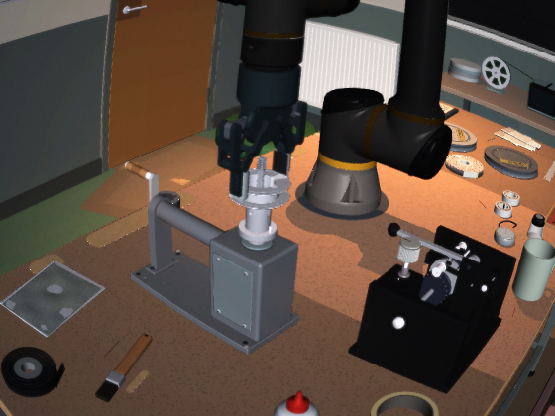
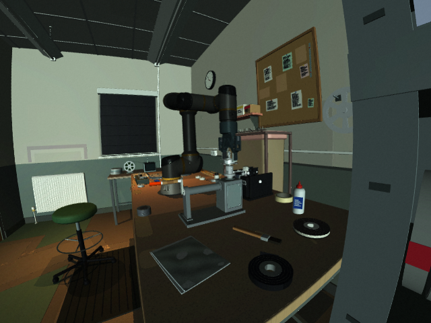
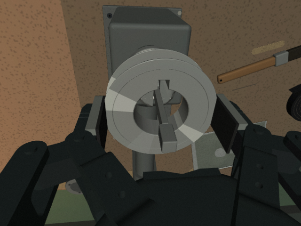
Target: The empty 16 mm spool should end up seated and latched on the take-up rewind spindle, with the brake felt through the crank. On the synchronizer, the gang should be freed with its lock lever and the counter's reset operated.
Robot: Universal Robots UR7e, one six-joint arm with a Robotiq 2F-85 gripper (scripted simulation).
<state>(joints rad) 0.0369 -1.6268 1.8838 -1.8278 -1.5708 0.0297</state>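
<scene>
The empty grey 16 mm spool (image 1: 261,188) (image 3: 160,102) sits on the upright spindle of the grey take-up rewind (image 1: 223,267) (image 2: 212,200), and I grip it by its rim in my gripper (image 1: 261,171) (image 3: 160,116) (image 2: 228,153), which comes straight down over it. The spindle's latch bar (image 3: 163,116) stands up through the spool's hub. The rewind's crank (image 1: 143,178) with its wooden handle sticks out at the far left end. The black synchronizer (image 1: 431,307) (image 2: 256,184) stands to the right, with its lock lever (image 1: 421,237) and a knurled knob (image 1: 409,252) on top.
Behind the rewind stands my arm's base (image 1: 347,188). On the bench lie a brush (image 1: 124,366), a black tape roll (image 1: 27,371), a grey mat (image 1: 52,297), a glue bottle (image 1: 297,403), a tape ring (image 1: 404,403), a mug (image 1: 535,270) and film cans (image 1: 510,161).
</scene>
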